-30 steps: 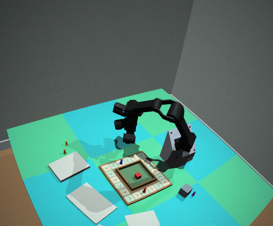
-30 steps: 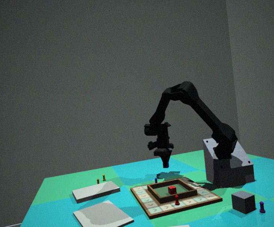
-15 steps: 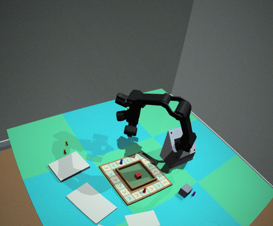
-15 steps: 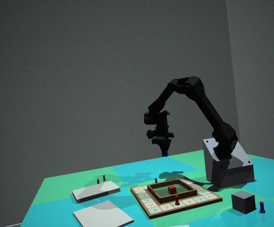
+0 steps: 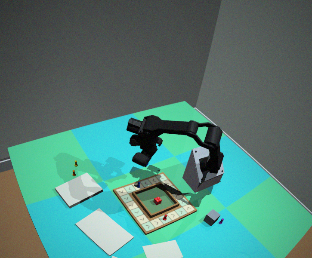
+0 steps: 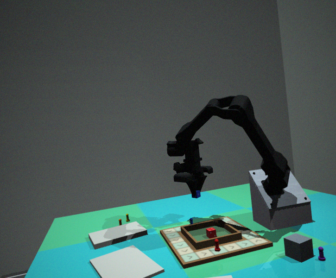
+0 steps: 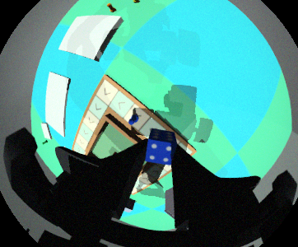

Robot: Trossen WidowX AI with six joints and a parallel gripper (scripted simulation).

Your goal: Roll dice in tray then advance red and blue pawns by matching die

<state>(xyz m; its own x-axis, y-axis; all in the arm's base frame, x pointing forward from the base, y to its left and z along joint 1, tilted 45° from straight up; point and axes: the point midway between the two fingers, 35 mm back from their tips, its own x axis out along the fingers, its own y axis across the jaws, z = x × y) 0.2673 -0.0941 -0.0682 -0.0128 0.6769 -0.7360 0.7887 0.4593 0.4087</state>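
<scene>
My gripper (image 6: 196, 194) (image 7: 160, 145) is shut on the blue die (image 6: 197, 194) (image 7: 160, 151) and holds it high above the back part of the board; a face with four pips shows in the wrist view. The red die (image 5: 157, 200) (image 6: 211, 232) lies in the tray (image 5: 164, 211) (image 6: 210, 243). The red pawn (image 5: 165, 217) (image 6: 216, 245) stands upright on the board's front row of arrow squares. The blue pawn (image 5: 138, 184) (image 6: 191, 221) (image 7: 133, 119) stands on the back row. In the top view the arm hides the blue die.
White slabs (image 5: 78, 189) (image 5: 104, 231) (image 6: 117, 234) lie left of and in front of the board. Two orange-yellow pawns (image 5: 75, 163) (image 5: 73, 173) stand at the far left. A grey cube (image 5: 211, 217) (image 6: 298, 247) and a purple pawn (image 5: 221, 221) (image 6: 320, 253) stand to the right, before the arm's base.
</scene>
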